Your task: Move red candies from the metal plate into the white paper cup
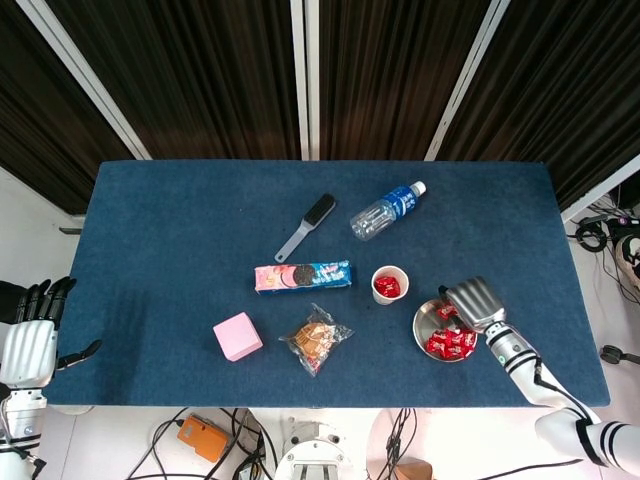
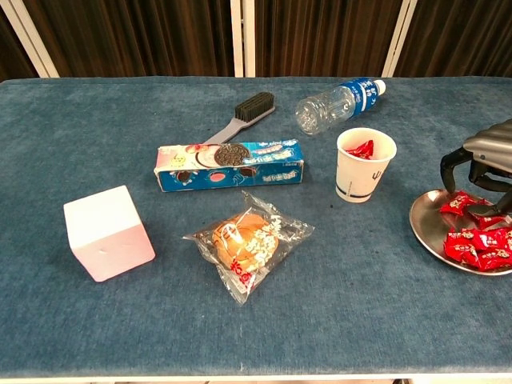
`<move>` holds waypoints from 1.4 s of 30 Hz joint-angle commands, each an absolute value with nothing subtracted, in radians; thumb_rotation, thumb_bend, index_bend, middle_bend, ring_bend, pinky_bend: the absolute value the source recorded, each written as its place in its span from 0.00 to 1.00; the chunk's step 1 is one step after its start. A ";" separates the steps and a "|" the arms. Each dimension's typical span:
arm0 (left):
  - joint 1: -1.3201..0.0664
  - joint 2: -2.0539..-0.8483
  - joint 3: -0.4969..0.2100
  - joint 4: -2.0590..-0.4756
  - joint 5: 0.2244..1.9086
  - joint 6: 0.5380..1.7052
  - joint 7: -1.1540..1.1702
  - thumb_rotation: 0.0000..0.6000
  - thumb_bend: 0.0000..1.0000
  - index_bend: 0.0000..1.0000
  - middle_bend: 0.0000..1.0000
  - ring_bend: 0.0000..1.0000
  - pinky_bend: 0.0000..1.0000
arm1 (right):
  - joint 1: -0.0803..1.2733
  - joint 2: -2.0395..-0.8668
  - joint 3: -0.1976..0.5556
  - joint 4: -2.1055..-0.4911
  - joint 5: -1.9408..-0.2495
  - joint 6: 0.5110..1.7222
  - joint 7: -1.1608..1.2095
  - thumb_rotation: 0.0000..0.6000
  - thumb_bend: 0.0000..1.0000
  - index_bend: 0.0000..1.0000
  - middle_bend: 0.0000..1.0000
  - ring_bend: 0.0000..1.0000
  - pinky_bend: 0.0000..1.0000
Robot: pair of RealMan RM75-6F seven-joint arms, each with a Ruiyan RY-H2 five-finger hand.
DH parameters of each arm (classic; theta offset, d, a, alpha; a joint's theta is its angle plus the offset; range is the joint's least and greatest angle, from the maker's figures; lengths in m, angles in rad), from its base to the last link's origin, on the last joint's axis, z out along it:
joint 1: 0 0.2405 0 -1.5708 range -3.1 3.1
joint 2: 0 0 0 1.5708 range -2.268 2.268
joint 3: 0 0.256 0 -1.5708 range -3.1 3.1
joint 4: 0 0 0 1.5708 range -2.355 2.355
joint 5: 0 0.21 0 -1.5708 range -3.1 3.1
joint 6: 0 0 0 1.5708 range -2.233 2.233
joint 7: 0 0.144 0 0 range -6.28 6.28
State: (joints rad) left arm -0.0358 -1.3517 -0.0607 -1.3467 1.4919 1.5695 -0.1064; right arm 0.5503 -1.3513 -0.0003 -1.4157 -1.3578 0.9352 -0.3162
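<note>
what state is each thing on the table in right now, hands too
white paper cup: upright, a red candy inside
metal plate: holds a pile of red candies
water bottle: on its side, capped, looks empty
cookie box: lying flat
wrapped bun: sealed in its bag
brush: lying flat
right hand: over the plate, fingers curled down at the candies, grip unclear
left hand: off the table, open
</note>
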 commanded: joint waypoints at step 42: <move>-0.035 -1.359 -0.065 -1.322 1.484 1.564 -0.123 1.00 0.02 0.09 0.09 0.00 0.00 | 0.716 -1.419 0.170 -1.496 -1.272 0.903 -0.248 1.00 0.51 0.47 0.94 1.00 1.00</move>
State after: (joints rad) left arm -0.0346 -1.3593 -0.0648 -1.3216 1.4837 1.5635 -0.1235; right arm 0.7169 -1.4208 0.1719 -1.4936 -1.2712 0.9011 -0.2466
